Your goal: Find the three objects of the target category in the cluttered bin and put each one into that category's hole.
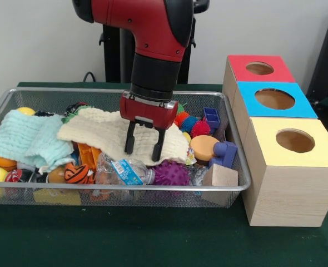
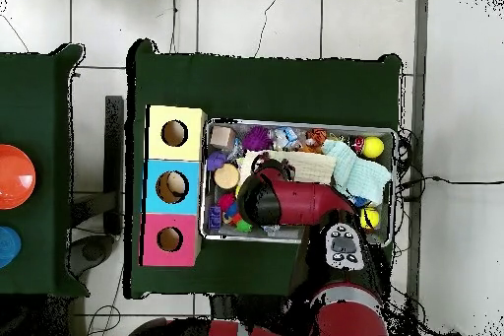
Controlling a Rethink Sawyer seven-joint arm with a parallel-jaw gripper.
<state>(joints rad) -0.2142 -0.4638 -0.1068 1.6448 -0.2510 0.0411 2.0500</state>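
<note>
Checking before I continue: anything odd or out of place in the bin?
Two cloths, cream and pale green, lie draped over the clutter in the bin, hiding whatever is beneath. The open gripper hangs over the cream one. Nothing spilled.

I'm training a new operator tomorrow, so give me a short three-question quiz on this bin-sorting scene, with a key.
1. True or false: the hand hangs open over the cream cloth in the bin.
2. Which box top lies nearest the front camera? A) red B) blue C) yellow
3. Fill in: the crumpled clear bottle with a blue label lies at the bin's front, just left of the ______ spiky ball.

Key: 1 true: its two dark fingers stand apart above the cloth. 2 C, the yellow top with its hole. 3 purple.
</note>
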